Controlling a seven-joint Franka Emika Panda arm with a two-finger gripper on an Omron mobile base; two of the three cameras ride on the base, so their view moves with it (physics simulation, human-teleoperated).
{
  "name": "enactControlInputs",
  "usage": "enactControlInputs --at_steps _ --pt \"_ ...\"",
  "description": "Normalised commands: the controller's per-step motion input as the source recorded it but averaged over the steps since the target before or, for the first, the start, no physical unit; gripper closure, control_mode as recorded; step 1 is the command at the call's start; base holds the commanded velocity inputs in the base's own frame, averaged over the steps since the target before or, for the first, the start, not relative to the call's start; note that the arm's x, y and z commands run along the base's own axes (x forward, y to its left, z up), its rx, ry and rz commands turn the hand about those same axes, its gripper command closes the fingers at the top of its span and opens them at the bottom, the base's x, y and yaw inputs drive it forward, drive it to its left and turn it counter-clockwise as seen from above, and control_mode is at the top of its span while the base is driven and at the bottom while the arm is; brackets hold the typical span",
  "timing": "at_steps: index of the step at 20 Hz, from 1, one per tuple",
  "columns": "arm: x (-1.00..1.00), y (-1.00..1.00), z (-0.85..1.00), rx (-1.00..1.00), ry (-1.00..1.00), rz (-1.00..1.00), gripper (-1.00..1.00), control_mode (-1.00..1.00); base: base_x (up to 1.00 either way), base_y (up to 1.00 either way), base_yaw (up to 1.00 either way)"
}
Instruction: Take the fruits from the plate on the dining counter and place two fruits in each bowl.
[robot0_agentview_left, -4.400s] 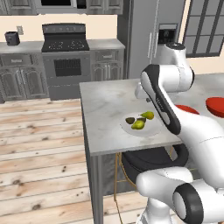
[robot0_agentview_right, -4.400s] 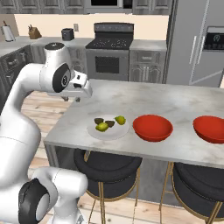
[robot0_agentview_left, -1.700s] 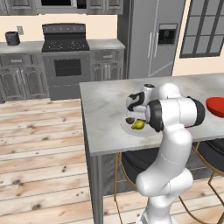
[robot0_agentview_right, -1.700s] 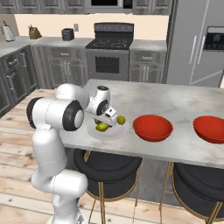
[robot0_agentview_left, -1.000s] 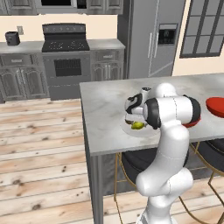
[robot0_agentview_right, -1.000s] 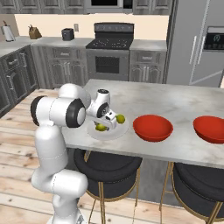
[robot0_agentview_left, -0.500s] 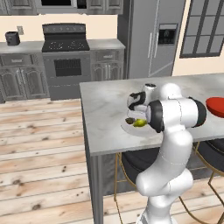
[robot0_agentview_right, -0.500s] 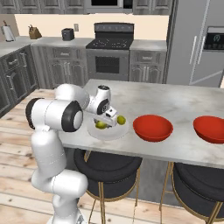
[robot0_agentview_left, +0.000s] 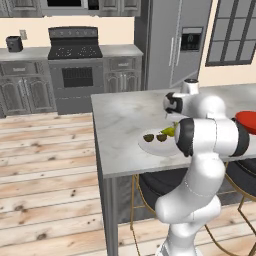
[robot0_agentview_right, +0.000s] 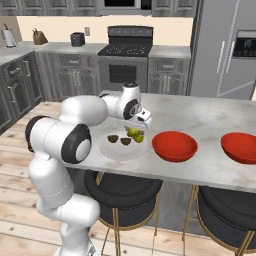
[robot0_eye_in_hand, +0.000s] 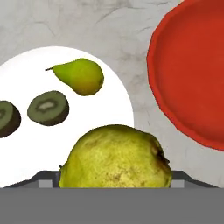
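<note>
A large yellow-green pear (robot0_eye_in_hand: 116, 155) sits between my gripper's (robot0_eye_in_hand: 116, 176) fingers, which press on both its sides just over the edge of the white plate (robot0_eye_in_hand: 111, 116). On the plate lie a second, smaller pear (robot0_eye_in_hand: 81, 76) and two dark kiwi halves (robot0_eye_in_hand: 48, 107). From the right base view my gripper (robot0_agentview_right: 136, 128) hangs low over the plate (robot0_agentview_right: 112, 149), with the fruits (robot0_agentview_right: 126, 141) beside it. The near red bowl (robot0_agentview_right: 174, 145) stands right of the plate, the far bowl (robot0_agentview_right: 242, 147) beyond it. From the left, the plate (robot0_agentview_left: 152, 146) lies by my hand (robot0_agentview_left: 172, 125).
The marbled dining counter (robot0_agentview_right: 210, 120) stretches behind the plate and bowls. Two round dark stools (robot0_agentview_right: 122, 192) stand under its near edge. A stove (robot0_agentview_right: 127, 62) and grey cabinets line the back wall, with a tall fridge (robot0_agentview_right: 222, 47) at the right.
The jaws have narrowed around the big pear over the last second. The hand has lifted the pear off the plate, shifting clearly to the right.
</note>
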Motion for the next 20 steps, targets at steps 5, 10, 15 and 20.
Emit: enactControlInputs --at_steps 5,10,15,20 --pt "0.05 -1.00 0.20 -0.15 0.00 0.00 1.00 -1.00 0.00 0.00 0.00" --pt "0.14 -1.00 -0.32 0.00 0.02 0.00 1.00 -1.00 0.00 0.00 0.00" --pt "0.25 -0.92 -0.22 0.08 0.05 -0.01 1.00 -1.00 0.00 0.00 0.00" --pt "0.23 -0.76 -0.23 0.08 0.03 -0.01 1.00 -1.00 0.00 0.00 0.00"
